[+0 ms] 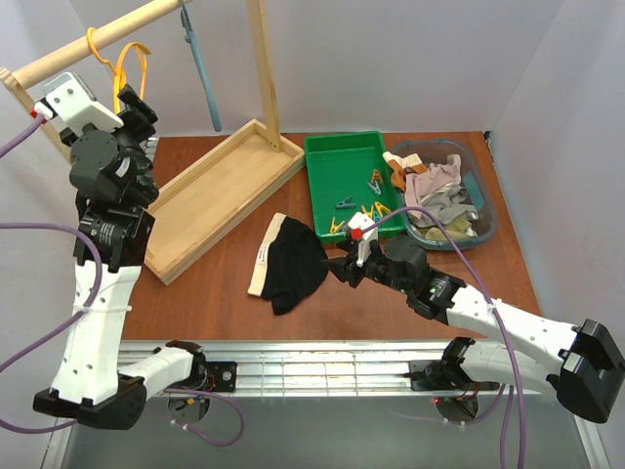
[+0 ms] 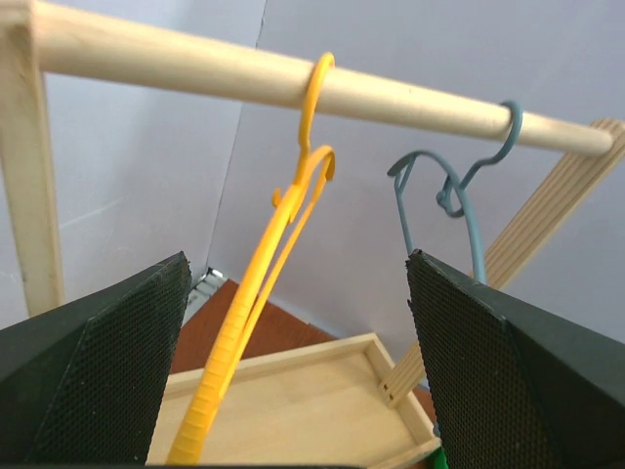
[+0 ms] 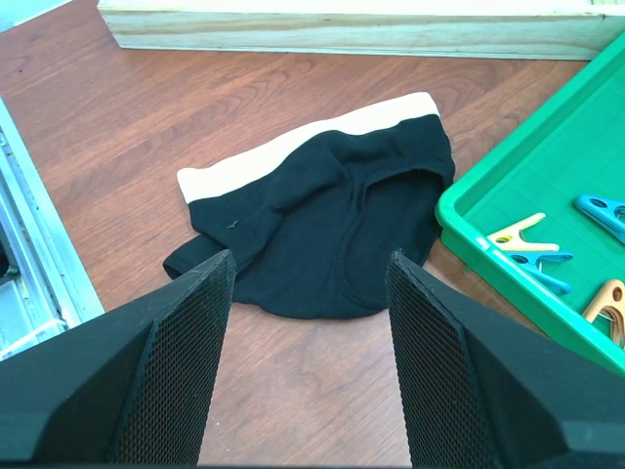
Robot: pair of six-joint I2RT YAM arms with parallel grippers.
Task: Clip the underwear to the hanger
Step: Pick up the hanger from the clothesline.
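Top external view: the small black fabric underwear [image 1: 293, 264] with a cream waistband is lying flat on the reddish-brown table [image 1: 195, 303], between the flat wooden rack base [image 1: 215, 195] and the green plastic tray [image 1: 322, 147].
Writing: a small dark mark is showing on the waistband, too small to read.
Hanger: the thin yellow-orange plastic hanger [image 2: 254, 303] is hanging by its hook from the round wooden rail [image 2: 195, 73], with a grey-blue hanger [image 2: 469, 215] hanging further along the rail.
Left gripper [image 2: 298, 293]: it is hovering up by the rail with its jaws standing wide apart, holding nothing. The yellow hanger is showing between the fingers, apart from both.
Right gripper [image 3: 311, 259]: it is hanging low over the table just beside the underwear, jaws partly open and gripping nothing.
Tray contents: coloured clothespins [image 1: 361, 210] are lying inside.
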